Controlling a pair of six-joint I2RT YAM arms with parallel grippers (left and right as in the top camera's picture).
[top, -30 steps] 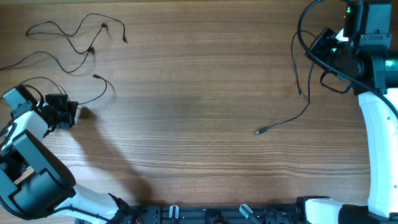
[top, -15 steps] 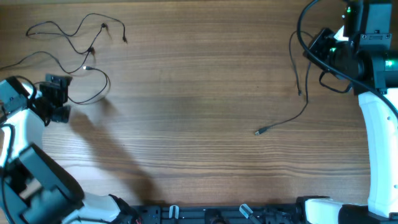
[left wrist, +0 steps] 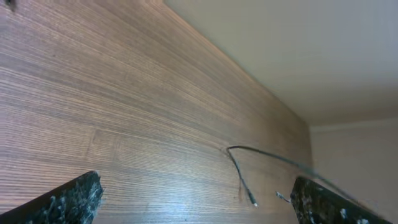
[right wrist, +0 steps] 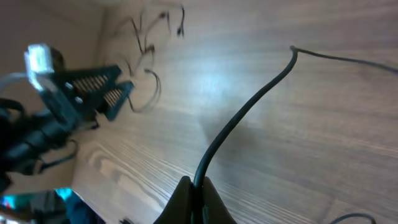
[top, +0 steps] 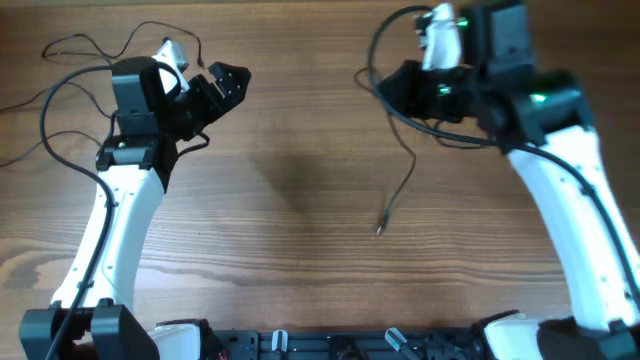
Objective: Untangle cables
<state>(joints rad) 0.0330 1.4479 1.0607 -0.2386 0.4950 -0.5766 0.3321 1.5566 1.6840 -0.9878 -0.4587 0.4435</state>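
The thin black cable [top: 403, 185] hangs from my right gripper [top: 398, 95] down to the table, where its plug tip [top: 380, 230] rests near the middle. In the right wrist view the right gripper [right wrist: 195, 198] is shut on this cable [right wrist: 239, 118]. My left gripper [top: 215, 88] hovers at the back left, open and holding nothing. In the left wrist view its gripper [left wrist: 196, 200] has wide-apart fingers [left wrist: 65, 200] and looks toward the hanging cable [left wrist: 239, 173]. The other cables [top: 70, 45] lie loose at the far left corner, partly hidden behind the left arm.
Thicker black robot cables [top: 375, 55] loop around the right wrist. A dark rail with clips [top: 330, 342] runs along the table's front edge. In the right wrist view the left arm [right wrist: 81, 90] shows above the wood, with the loose cables [right wrist: 152, 25] beyond it.
The left gripper has opened, and its arm swung from the left edge up to the back left. The right arm moved left with its cable, and the plug end shifted left with it.
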